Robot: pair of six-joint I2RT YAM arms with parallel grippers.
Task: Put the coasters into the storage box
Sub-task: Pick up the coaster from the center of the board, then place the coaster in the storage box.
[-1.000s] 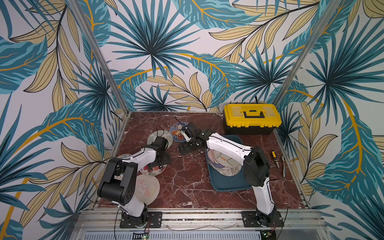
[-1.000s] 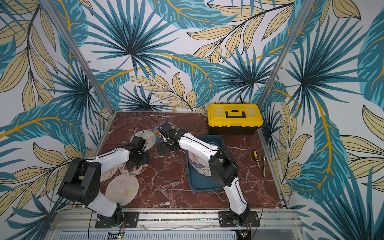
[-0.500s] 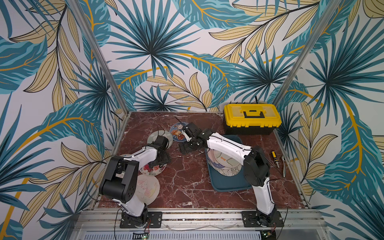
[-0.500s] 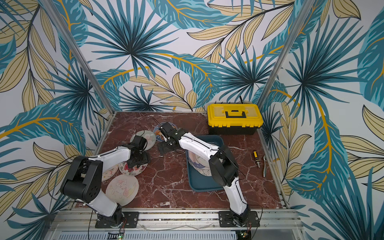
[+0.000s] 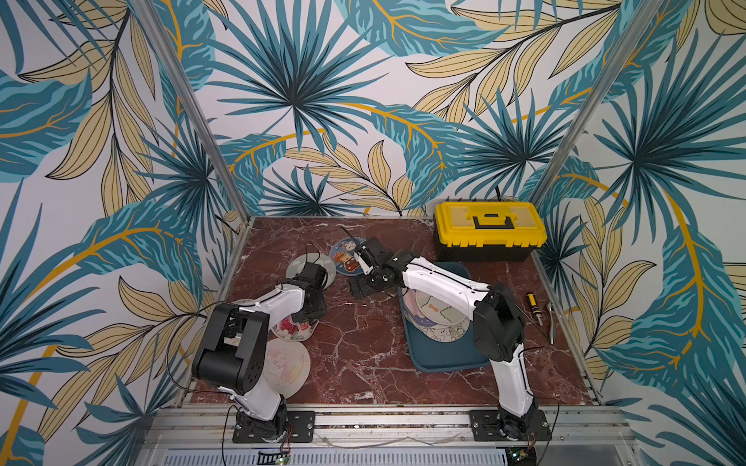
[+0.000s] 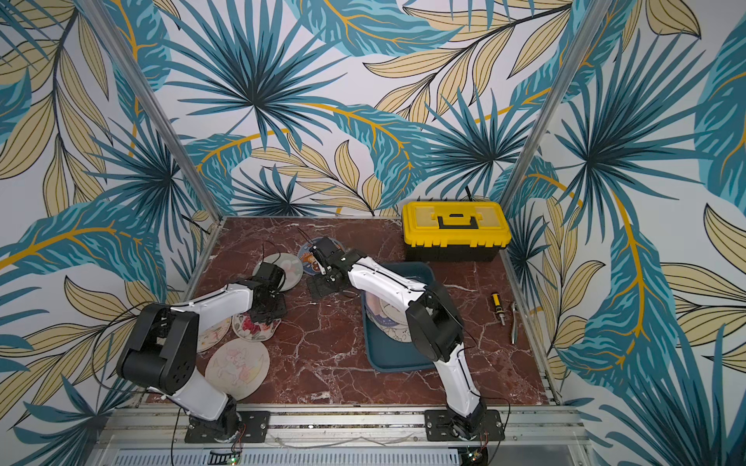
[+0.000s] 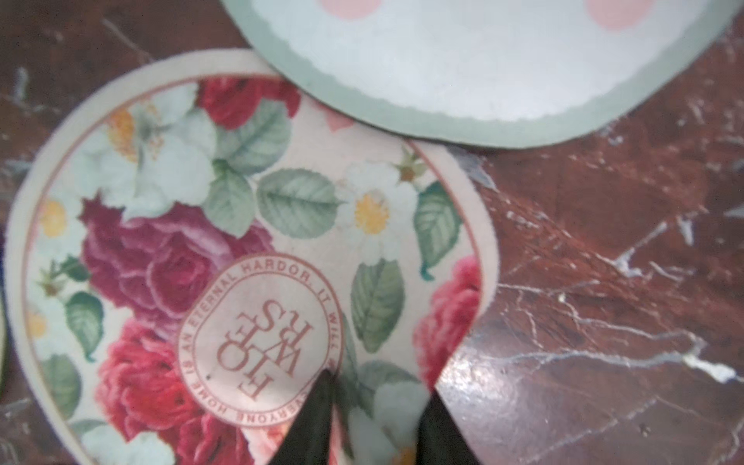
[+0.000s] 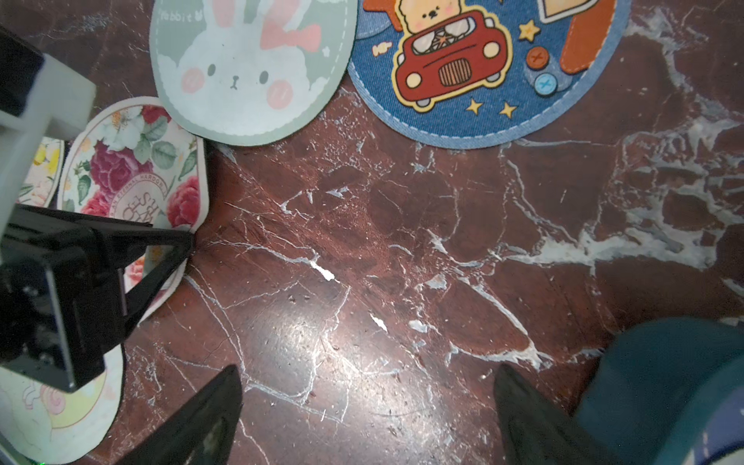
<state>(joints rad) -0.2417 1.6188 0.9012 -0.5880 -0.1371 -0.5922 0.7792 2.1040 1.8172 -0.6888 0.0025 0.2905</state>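
**Table lot, bimanual cell**

- Box (image 5: 444, 365): teal and lidless, on the table (image 5: 355, 355) right of centre. It holds a stack of coasters (image 5: 438, 318), partly hidden under the right arm.
- Floral coaster (image 7: 241, 241): roses and white blossoms with a round text seal, on the table's left half. One rim sits between the left claw's fingers.
- Rabbit coaster (image 8: 249, 72): pale green with a white rabbit face. It overlaps the floral coaster's far edge.
- Blue coaster (image 8: 483, 68): bear in a red car, just beside the rabbit coaster, toward the rear.
- Cream coaster (image 5: 286, 363): pink line drawing, lying flat near the left arm's base.
- Left gripper (image 7: 380, 426): jaws close together on the floral coaster's rim, which looks bent. It seems clamped, though the wrist view is blurred.
- Right gripper (image 8: 370, 422): jaws wide apart, holding nothing, over bare table between the blue coaster and the box.
- Toolbox (image 5: 488, 230): yellow lid, black base, at the rear right.
- Screwdriver (image 5: 533, 308): by the right edge.
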